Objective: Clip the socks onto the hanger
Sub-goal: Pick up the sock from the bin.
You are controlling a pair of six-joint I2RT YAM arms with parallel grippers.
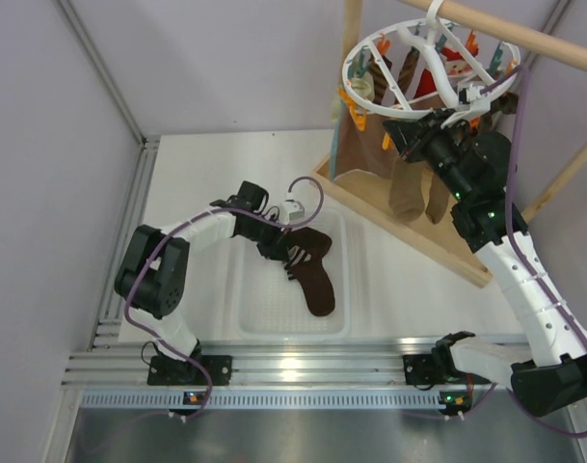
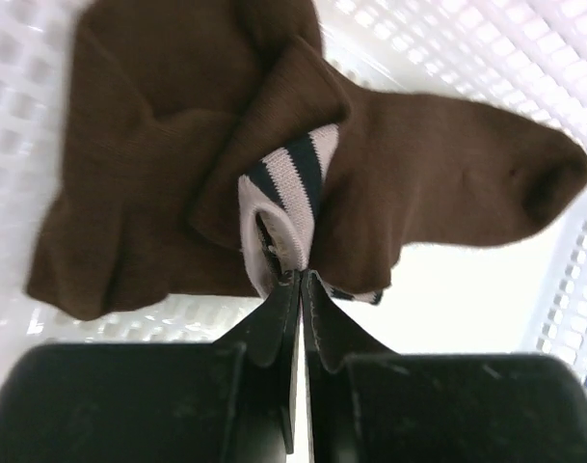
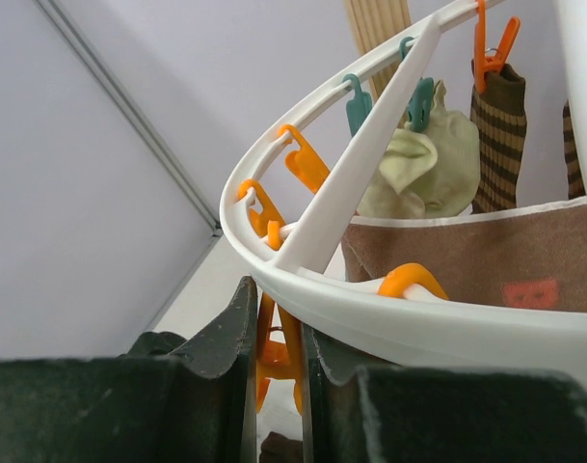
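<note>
Two brown socks (image 1: 320,289) lay by the tray's (image 1: 264,311) right edge; left gripper (image 2: 300,276) pinched one cuff, right gripper (image 3: 277,314) clamped one orange peg (image 3: 274,361)

The socks (image 1: 317,280) lie one over the other in a basket (image 1: 259,323) at the middle of the table, just beyond the arms' bases, with the left gripper (image 2: 300,280) at their far left end, fingertips pinched together on a cuff. Behind and to the right of the basket a plank (image 1: 423,236) runs slantwise on the table, and above it the hanger (image 3: 418,323) hangs from a rod (image 1: 524,37). The right gripper (image 3: 274,309) meets the hanger's near rim from below, a peg (image 3: 279,357) between its fingers
</note>
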